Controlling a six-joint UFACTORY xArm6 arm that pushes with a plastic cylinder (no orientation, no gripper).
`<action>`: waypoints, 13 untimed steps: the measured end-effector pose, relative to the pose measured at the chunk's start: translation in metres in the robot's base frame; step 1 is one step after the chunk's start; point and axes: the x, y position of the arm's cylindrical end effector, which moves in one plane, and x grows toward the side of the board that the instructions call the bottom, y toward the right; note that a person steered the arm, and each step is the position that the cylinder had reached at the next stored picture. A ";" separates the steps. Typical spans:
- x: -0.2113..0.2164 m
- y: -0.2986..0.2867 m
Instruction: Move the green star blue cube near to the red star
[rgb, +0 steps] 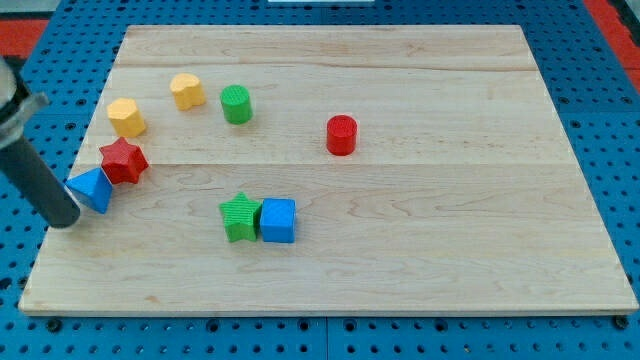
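**Eight blocks on the board, tip at the far left**

Eight small blocks lie on the wooden board (400, 250), and the red star (123, 160) serves as the landmark for all of them. The green star (240, 217) and the blue cube (278, 220) sit well apart from it, toward the view's right and lower down. These two touch side by side, the green star on the view's left, so the pair's long axis runs left to right across the view. The cube's front face looks toward the view's bottom; which way the green star's points aim is hard to make out.

Touching the red star at its lower left is a blue block (92, 188) of wedge-like shape, its exact form unclear. Just above the red star is a yellow block (127, 117), with a second yellow block (187, 91) farther up and right. Beyond that stands a green cylinder (236, 104), and a red cylinder (341, 134) stands far to the right.

My tip (66, 220) is below and left of the red star, just beside the wedge-like blue block and well apart from the green star and blue cube. The rod carries no pincer, so no opening can be told. Its upper part is blurred and cut off by the view's left edge.
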 end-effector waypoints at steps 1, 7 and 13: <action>-0.016 0.034; 0.026 0.198; -0.032 0.063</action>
